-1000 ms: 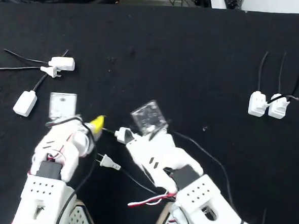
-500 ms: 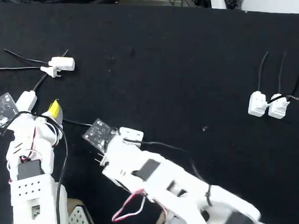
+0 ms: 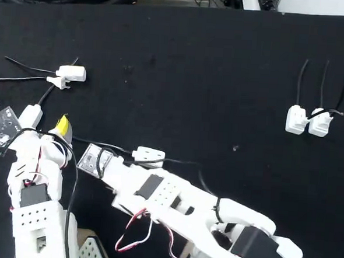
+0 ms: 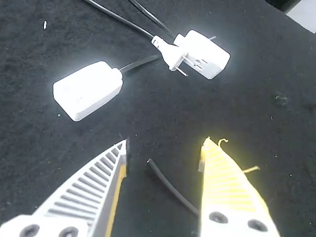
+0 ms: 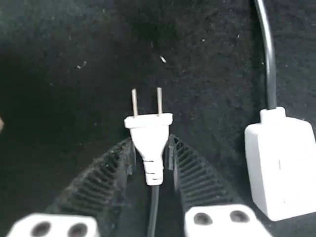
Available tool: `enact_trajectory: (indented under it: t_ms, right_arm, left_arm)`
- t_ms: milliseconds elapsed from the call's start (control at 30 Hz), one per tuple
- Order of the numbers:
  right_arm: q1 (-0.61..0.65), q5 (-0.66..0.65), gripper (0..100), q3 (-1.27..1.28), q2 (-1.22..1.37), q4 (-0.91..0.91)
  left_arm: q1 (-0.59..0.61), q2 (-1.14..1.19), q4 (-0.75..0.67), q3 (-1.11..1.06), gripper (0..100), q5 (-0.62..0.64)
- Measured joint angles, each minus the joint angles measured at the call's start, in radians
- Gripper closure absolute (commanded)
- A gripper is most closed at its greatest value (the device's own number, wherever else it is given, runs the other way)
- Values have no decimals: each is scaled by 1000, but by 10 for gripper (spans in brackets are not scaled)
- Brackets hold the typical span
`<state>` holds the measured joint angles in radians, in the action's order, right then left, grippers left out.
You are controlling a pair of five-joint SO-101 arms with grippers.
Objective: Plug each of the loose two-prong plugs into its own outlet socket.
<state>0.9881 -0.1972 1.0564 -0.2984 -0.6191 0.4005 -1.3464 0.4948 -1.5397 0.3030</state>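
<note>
My right gripper [image 5: 149,141] is closing on a white two-prong plug [image 5: 148,124], whose prongs point away from the wrist just above the black cloth. Beside it lies a white outlet socket [image 5: 280,168] [image 3: 147,156], which the high view shows next to the right arm. My left gripper [image 4: 165,143] is open over the cloth with a black cable end [image 4: 170,185] between its fingers. Ahead of it lie a socket [image 4: 88,90], a loose plug [image 4: 168,52] and a second socket [image 4: 205,48]. In the high view the left gripper's yellow finger [image 3: 62,125] sits near the far-left socket [image 3: 29,115].
Two more white sockets [image 3: 296,119] [image 3: 319,123] with black cables lie at the far right. The right arm [image 3: 173,199] stretches across the table's near edge towards the left arm [image 3: 34,179]. Thin black cables [image 3: 24,67] trail off the left side.
The left arm swung left to the far-left socket, then stayed. The right arm swept left over the plug lying near the front, which is now between its fingers.
</note>
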Motion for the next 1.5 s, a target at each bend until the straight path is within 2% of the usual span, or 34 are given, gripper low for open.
enact_trajectory:
  t_ms: [200,367,467,567,667,733,833,1000,1067,1167,1400,1500]
  right_arm:
    - [-11,-11,988,0,-5,-11]
    - [-117,-11,988,0,-137,-120]
    - [-232,-15,988,-14,-292,-247]
    - [-405,-17,988,-60,-420,-370]
    - [-606,-15,986,-78,-437,-385]
    - [-669,-15,964,-78,-416,-385]
    - [-611,-15,904,-78,-371,-385]
    - [-331,44,885,-78,-359,-371]
    - [-262,92,885,-66,-345,-315]
    - [-222,133,885,-25,-311,-206]
    - [-109,149,885,-23,-170,-77]
    - [-101,149,885,-23,-120,-17]
  left_arm:
    - [0,0,0,0,762,0]
    - [0,0,0,0,762,0]
    - [0,0,0,0,762,0]
    - [-8,0,0,0,762,0]
    - [-23,0,0,0,762,0]
    - [-31,0,0,0,762,0]
    - [-31,0,0,0,762,0]
    - [-29,0,0,0,762,0]
    - [-9,0,0,0,762,0]
    - [-5,0,0,0,762,3]
    - [2,0,0,0,763,8]
    - [51,0,0,0,763,48]
